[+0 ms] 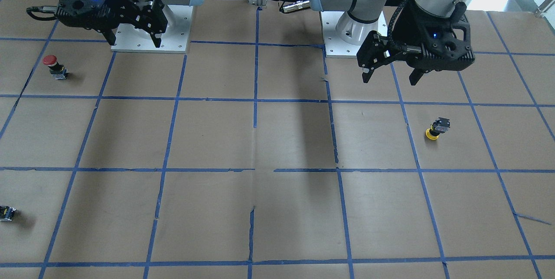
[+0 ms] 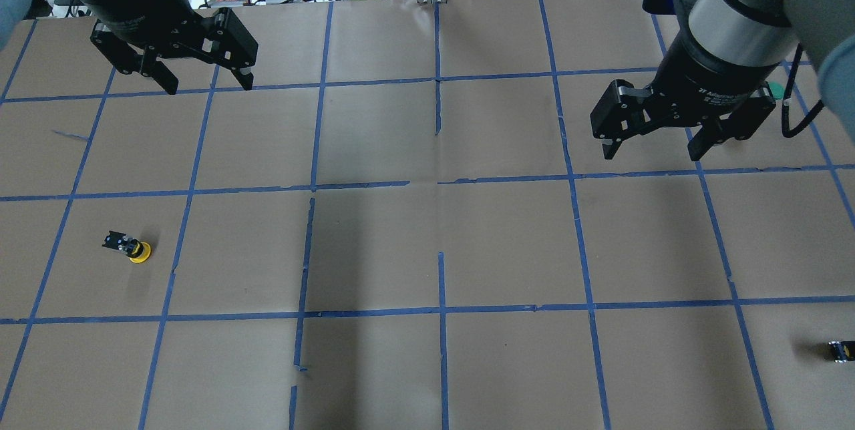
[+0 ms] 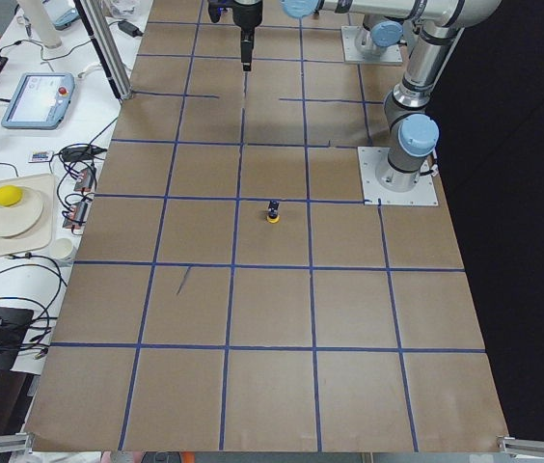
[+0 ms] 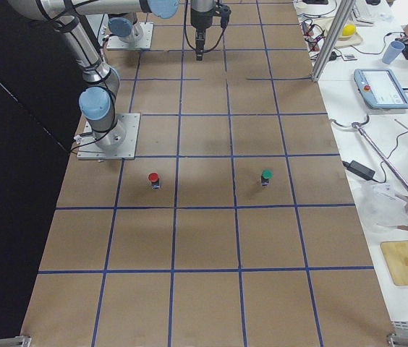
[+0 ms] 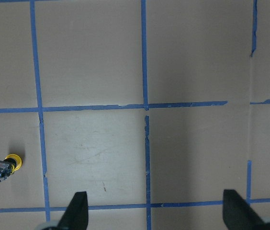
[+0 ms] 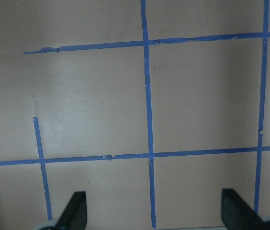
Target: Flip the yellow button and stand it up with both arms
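The yellow button is on the brown paper on the left arm's side, not upright: its yellow cap is low and the black-grey body points off to one side. It also shows in the overhead view, the left side view and the left wrist view. My left gripper hangs open and empty well above the table, farther from the robot in the overhead view. My right gripper is open and empty, far from the button.
A red-capped button stands on the right arm's side. A green-capped button stands near it. The arm base plates sit at the robot's edge.
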Robot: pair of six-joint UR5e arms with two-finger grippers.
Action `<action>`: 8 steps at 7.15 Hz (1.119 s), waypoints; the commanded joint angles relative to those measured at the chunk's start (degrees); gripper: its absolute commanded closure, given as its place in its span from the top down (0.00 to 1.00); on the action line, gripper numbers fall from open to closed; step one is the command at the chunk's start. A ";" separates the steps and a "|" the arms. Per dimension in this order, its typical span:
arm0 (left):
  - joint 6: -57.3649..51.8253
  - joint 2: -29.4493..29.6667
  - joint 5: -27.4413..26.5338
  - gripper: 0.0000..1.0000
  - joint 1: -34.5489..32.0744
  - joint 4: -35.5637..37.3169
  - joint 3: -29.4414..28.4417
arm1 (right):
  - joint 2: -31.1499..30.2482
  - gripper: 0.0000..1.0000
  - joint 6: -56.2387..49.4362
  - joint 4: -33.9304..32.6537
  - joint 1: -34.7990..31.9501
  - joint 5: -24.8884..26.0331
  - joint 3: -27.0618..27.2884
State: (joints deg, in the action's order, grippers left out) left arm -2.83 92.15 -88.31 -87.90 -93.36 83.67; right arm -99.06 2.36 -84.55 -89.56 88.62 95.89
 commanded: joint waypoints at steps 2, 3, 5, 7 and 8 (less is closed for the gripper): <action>-2.42 0.23 -0.11 1.00 0.27 -1.03 0.18 | 0.00 1.00 -0.34 0.09 0.17 0.06 0.00; -7.49 0.23 -2.98 1.00 1.32 -1.30 0.87 | 0.00 1.00 -0.34 0.00 0.17 0.14 0.00; -10.09 -0.04 -6.26 1.00 5.26 -0.51 3.86 | 0.00 1.00 -0.34 -0.09 0.17 0.06 0.09; -10.26 0.05 -3.90 0.99 12.20 0.27 7.63 | 0.00 1.00 -0.07 -0.09 0.17 0.06 0.09; -11.75 0.14 -4.06 0.99 15.19 0.37 8.69 | 0.00 1.00 -0.16 -0.09 0.17 0.06 0.09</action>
State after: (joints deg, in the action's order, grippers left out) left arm -13.26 92.21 -92.76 -76.51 -93.33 90.63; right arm -99.05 2.19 -84.66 -89.38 88.68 95.97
